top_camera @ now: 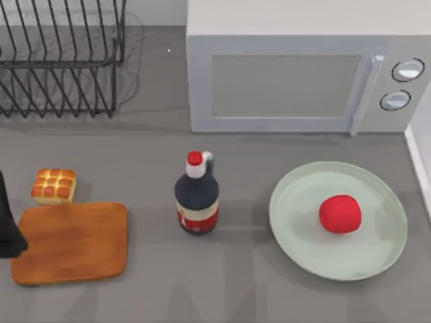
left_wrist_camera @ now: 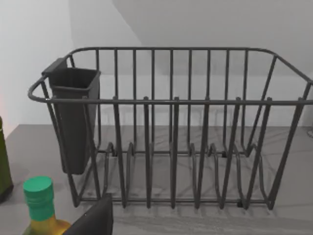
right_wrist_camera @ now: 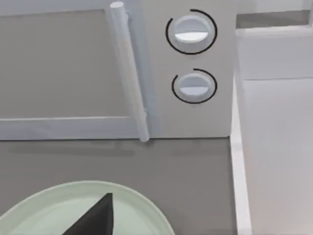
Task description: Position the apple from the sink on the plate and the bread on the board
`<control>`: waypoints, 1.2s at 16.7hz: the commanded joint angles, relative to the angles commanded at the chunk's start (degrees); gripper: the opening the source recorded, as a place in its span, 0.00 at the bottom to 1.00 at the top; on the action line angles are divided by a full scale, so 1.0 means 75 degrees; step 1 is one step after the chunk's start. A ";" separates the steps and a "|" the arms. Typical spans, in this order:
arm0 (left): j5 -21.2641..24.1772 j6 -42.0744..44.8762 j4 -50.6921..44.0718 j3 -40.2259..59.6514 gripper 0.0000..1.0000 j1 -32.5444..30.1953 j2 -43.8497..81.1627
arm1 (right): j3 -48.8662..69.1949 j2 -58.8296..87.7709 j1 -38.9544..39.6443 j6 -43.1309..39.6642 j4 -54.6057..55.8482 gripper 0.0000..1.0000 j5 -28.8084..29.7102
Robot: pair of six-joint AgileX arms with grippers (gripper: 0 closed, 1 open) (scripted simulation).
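1. One job looks done: the apple point(top_camera: 339, 214), smooth, round and bright red, sits on the pale mint plate point(top_camera: 296, 232), right of centre, at 3 o'clock on the table.
2. Your bread point(top_camera: 53, 186), a small glossy square loaf with a grid of bumps, rests on the grey counter just off the board's far edge, at 12 o'clock from the board's point(top_camera: 71, 242) left half.
3. Your left arm is the dark shape at the table's 9 o'clock edge, beside the board; the bread lies toward 1 o'clock from it. It's clearly the nearer arm.
4. Finger spacing on either gripper: you cannot tell.
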 joint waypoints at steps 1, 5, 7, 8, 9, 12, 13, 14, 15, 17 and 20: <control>0.0000 0.0000 0.0000 0.0000 1.00 0.0000 0.0000 | -0.0554 -0.0643 -0.0168 -0.0174 0.0442 1.00 0.0000; 0.0000 0.0000 0.0000 0.0000 1.00 0.0000 0.0000 | -0.2275 -0.2584 -0.0709 -0.0734 0.1861 1.00 -0.0001; 0.0000 0.0000 0.0000 0.0000 1.00 0.0000 0.0000 | -0.2749 -0.3093 -0.0869 -0.0899 0.2279 1.00 -0.0001; 0.0000 0.0000 0.0000 0.0000 1.00 0.0000 0.0000 | -0.2874 -0.3225 -0.0912 -0.0944 0.2394 1.00 -0.0001; 0.0000 0.0000 0.0000 0.0000 1.00 0.0000 0.0000 | -0.2923 -0.3277 -0.0930 -0.0962 0.2439 1.00 -0.0001; 0.0000 0.0000 0.0000 0.0000 1.00 0.0000 0.0000 | -0.2923 -0.3277 -0.0930 -0.0962 0.2439 1.00 -0.0001; 0.0000 0.0000 0.0000 0.0000 1.00 0.0000 0.0000 | -0.2923 -0.3277 -0.0930 -0.0962 0.2439 1.00 -0.0001; 0.0000 0.0000 0.0000 0.0000 1.00 0.0000 0.0000 | -0.2923 -0.3277 -0.0930 -0.0962 0.2439 1.00 -0.0001; 0.0008 0.0002 -0.0037 0.0076 1.00 -0.0013 0.0074 | -0.2923 -0.3277 -0.0930 -0.0962 0.2439 1.00 -0.0001; 0.0034 0.0004 -0.0258 0.0456 1.00 -0.0065 0.0467 | -0.2923 -0.3277 -0.0930 -0.0962 0.2439 1.00 -0.0001; 0.0061 -0.0009 -0.0961 0.1475 1.00 -0.0164 0.1666 | -0.2923 -0.3277 -0.0930 -0.0962 0.2439 1.00 -0.0001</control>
